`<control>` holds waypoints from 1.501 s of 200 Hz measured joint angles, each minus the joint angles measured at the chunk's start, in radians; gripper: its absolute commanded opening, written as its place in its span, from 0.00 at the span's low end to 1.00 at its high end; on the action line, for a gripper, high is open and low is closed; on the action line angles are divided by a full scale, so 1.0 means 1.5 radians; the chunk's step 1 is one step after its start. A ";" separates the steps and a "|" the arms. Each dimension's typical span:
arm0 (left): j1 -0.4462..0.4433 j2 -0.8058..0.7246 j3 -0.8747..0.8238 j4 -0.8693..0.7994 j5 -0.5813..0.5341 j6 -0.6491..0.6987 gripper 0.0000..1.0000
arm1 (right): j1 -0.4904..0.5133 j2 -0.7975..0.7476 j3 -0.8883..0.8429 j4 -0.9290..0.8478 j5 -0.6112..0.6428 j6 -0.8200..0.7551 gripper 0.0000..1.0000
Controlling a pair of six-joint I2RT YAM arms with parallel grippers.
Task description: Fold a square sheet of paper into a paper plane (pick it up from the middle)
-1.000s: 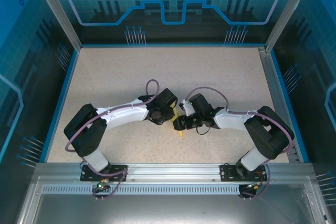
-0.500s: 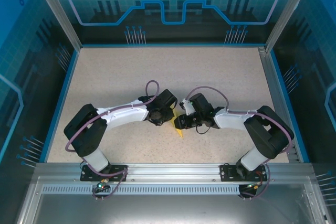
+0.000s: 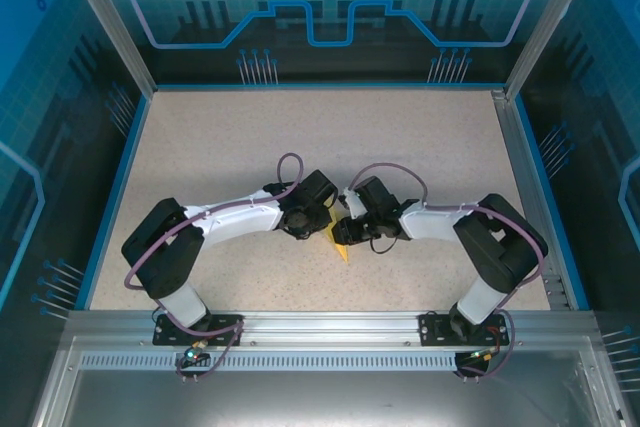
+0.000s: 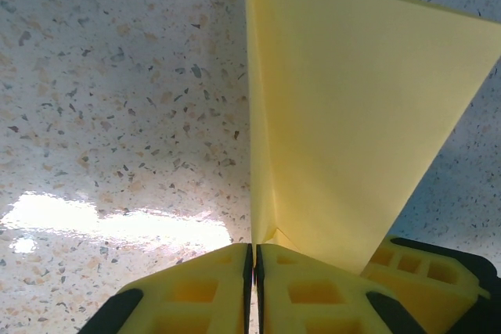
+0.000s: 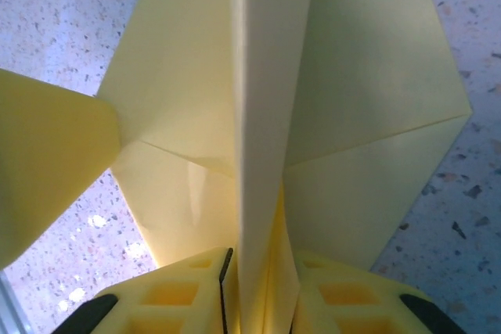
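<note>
nearest to me, my left arm (image 3: 230, 219) and right arm (image 3: 440, 223) rise from the aluminium rail (image 3: 330, 325) at the near edge. both bend inward and meet near the middle of the speckled table top (image 3: 300, 137).

my left pincer (image 4: 253, 252) has its 2 yellow fingers pressed together with just a hairline between them. the folded edge of the yellow sheet of paper (image 4: 352, 107) comes up out of that line, so i am clamped on it. beyond the fingers the paper spreads into a tall triangular flap, its crease running straight away from me.

my right pincer (image 5: 258, 263) stands narrow around the paper's (image 5: 376, 76) raised middle ridge, which runs between the 2 fingers. a thin dark sliver shows beside 1 finger, and i cannot tell whether the pads truly press the ridge. on either side of the ridge layered flaps fan outward, with a diagonal crease across the left 1.

from above, a small yellow tip of the paper (image 3: 343, 253) pokes out toward the near edge, just below where the 2 pincers meet; the rest is hidden under them. farthest off stands the blue patterned back wall (image 3: 330, 7).
</note>
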 measured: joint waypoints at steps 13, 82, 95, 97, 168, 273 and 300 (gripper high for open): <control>0.000 0.000 0.000 0.000 0.000 0.000 0.14 | 0.004 0.006 0.008 -0.013 0.012 -0.002 0.17; 0.003 -0.087 -0.050 0.019 -0.003 0.000 0.27 | 0.059 -0.015 0.103 -0.181 0.174 -0.012 0.06; 0.003 -0.122 -0.066 0.022 -0.011 -0.002 0.29 | 0.062 -0.017 0.136 -0.222 0.223 -0.001 0.06; 0.003 -0.128 -0.068 0.022 -0.013 -0.002 0.29 | 0.062 -0.017 0.141 -0.229 0.232 0.001 0.07; 0.016 -0.247 -0.140 0.005 -0.070 -0.020 0.33 | 0.063 0.053 0.253 -0.380 0.377 0.079 0.09; 0.029 -0.302 -0.170 -0.011 -0.076 -0.020 0.36 | 0.064 0.130 0.280 -0.401 0.382 0.120 0.16; 0.029 -0.302 -0.170 -0.011 -0.076 -0.020 0.36 | 0.064 0.133 0.280 -0.399 0.379 0.120 0.17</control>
